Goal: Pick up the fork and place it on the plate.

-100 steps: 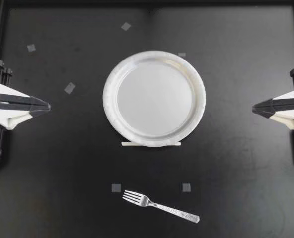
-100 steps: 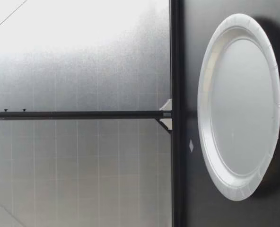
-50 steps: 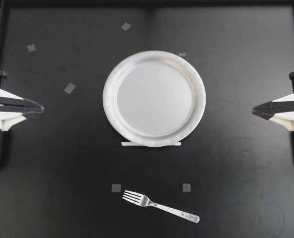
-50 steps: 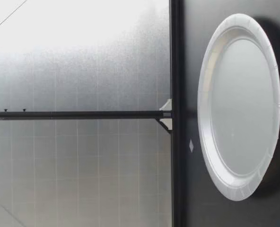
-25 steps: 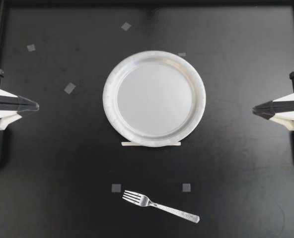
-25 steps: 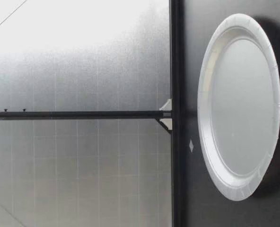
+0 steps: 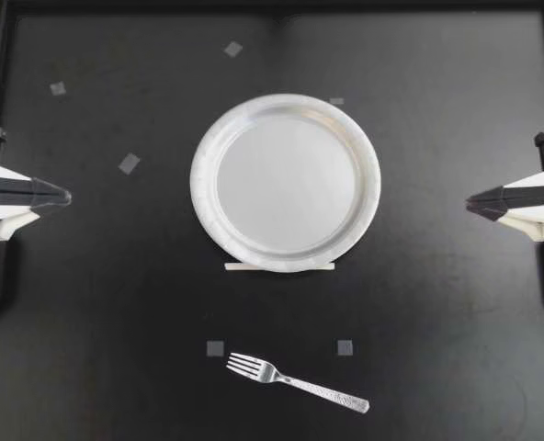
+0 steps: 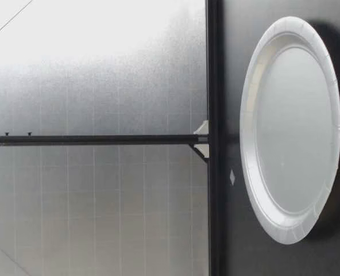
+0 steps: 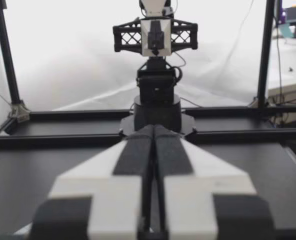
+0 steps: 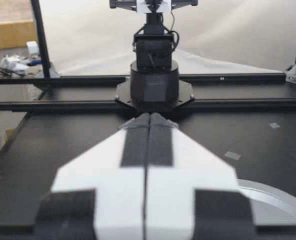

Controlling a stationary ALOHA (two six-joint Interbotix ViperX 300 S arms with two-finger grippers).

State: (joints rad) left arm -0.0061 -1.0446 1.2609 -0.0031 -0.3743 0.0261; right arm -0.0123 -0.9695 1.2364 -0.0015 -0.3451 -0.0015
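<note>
Looks like a start pose: left gripper (image 7: 62, 195) and right gripper (image 7: 472, 202) parked out wide, fingers pressed together on nothing, fork (image 7: 295, 381) untouched, well apart from the plate (image 7: 204, 197).

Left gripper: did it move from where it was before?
Yes. My left gripper has pulled back toward its own side, so it is now farther from the plate, which has stayed put.

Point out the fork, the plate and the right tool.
fork (image 7: 298, 382), top view, upper part of the handle
plate (image 7: 201, 179), top view, outer rim
right tool (image 7: 471, 200), top view, tip of the shut fingers
</note>
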